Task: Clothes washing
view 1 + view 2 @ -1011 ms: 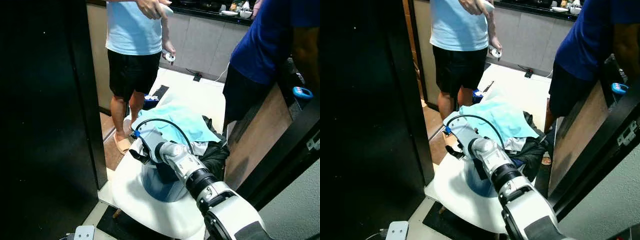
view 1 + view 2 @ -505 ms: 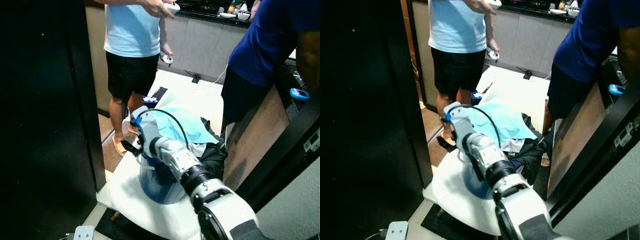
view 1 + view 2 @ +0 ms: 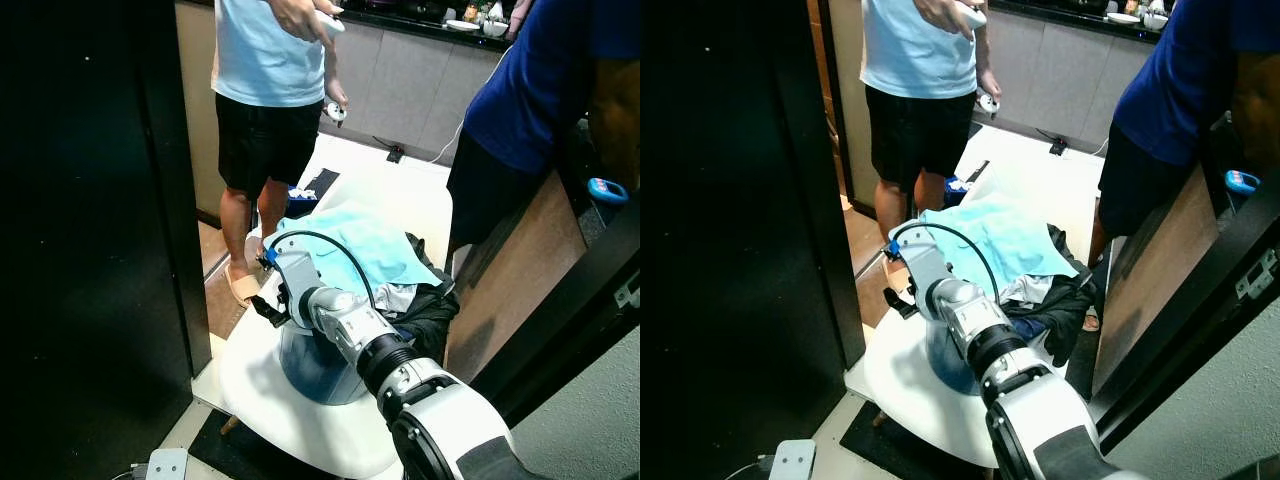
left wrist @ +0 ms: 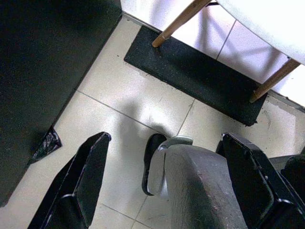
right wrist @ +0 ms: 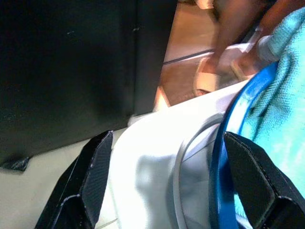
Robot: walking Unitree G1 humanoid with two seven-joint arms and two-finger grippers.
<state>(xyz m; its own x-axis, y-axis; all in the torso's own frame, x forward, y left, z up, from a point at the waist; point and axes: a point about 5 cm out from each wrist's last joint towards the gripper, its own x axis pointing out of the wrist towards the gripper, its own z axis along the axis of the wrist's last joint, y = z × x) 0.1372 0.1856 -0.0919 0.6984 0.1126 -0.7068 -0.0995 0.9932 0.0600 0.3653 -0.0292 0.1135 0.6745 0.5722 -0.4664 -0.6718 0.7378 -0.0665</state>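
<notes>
Where the white chair [image 3: 300,400] stands in the doorway, a blue laundry basket [image 3: 320,365] sits on its seat, heaped with a turquoise cloth [image 3: 355,245] and dark clothes [image 3: 430,310] that spill over the basket's far rim. The right gripper [image 5: 167,186] is at the basket's near-left edge, its fingers [image 5: 88,183] spread wide with the blue rim and a strip of chair seat between them, holding nothing. Left of the basket a dark door panel [image 3: 90,250] closes off that side; right of it a brown board [image 3: 510,290] leans close. Beyond the basket stand a person in a light blue shirt [image 3: 265,60] and a person in a dark blue shirt [image 3: 530,90], with pale floor between them. The left gripper [image 4: 167,191] hangs open and empty above the floor tiles by the black mat [image 4: 195,76] under the chair's legs.
</notes>
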